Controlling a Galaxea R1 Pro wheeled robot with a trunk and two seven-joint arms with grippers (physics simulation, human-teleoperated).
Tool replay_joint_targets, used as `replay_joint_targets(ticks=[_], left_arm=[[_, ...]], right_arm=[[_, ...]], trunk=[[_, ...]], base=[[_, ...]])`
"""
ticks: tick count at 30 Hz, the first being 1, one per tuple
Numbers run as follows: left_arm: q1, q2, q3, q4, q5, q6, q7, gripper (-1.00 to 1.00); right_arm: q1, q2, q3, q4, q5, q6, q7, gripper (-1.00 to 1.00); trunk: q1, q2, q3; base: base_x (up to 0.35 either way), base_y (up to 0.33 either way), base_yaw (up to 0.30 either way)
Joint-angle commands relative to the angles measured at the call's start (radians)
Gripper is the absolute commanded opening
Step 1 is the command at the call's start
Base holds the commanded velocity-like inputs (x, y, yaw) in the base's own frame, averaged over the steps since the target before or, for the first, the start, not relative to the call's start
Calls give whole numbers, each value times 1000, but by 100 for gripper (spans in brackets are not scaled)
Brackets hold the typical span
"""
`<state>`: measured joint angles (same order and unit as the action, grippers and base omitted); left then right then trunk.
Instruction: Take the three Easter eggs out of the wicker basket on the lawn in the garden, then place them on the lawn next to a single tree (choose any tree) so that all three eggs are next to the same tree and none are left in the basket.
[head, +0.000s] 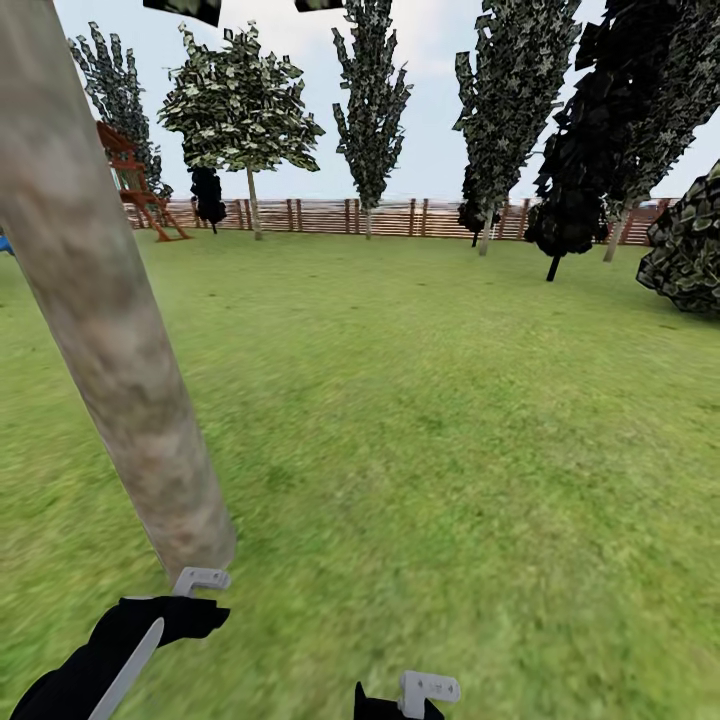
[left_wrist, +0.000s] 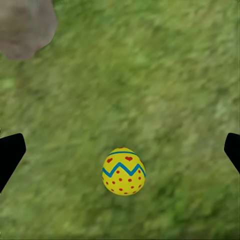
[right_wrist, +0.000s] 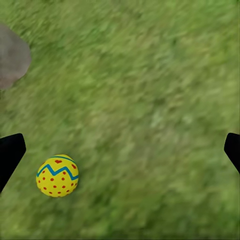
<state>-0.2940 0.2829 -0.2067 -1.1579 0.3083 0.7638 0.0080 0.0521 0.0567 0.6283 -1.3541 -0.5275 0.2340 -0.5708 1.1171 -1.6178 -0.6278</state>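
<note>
A yellow Easter egg (left_wrist: 123, 171) with red dots and a blue zigzag lies on the lawn (left_wrist: 150, 75), below the left pincer (left_wrist: 120, 150), between its wide-spread fingers and untouched by them. The right pincer (right_wrist: 120, 150), fingers also wide apart and empty, hangs over grass with the egg off to one side, nearer one finger. The tree (head: 95, 300) trunk meets the grass just beyond the left pincer.
</note>
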Motion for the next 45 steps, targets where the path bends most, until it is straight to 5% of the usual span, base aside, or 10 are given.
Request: replay_joint_targets(ticks=[1, 31, 45], left_arm=[[-1, 1, -2, -1, 2, 4, 1, 100], [-1, 1, -2, -1, 2, 3, 2, 100], [-1, 1, -2, 0, 1, 3, 3, 100]], right_arm=[[0, 0, 0, -2, -5, 4, -5, 100], [1, 0, 1, 5, -5, -34, -5, 100], [1, 1, 1, 25, -5, -35, -6, 100]], trunk=[[-4, 7, 2], [-119, 217, 96], [-173, 315, 140]], base=[[0, 0, 0], [-46, 0, 3], [-5, 0, 184]])
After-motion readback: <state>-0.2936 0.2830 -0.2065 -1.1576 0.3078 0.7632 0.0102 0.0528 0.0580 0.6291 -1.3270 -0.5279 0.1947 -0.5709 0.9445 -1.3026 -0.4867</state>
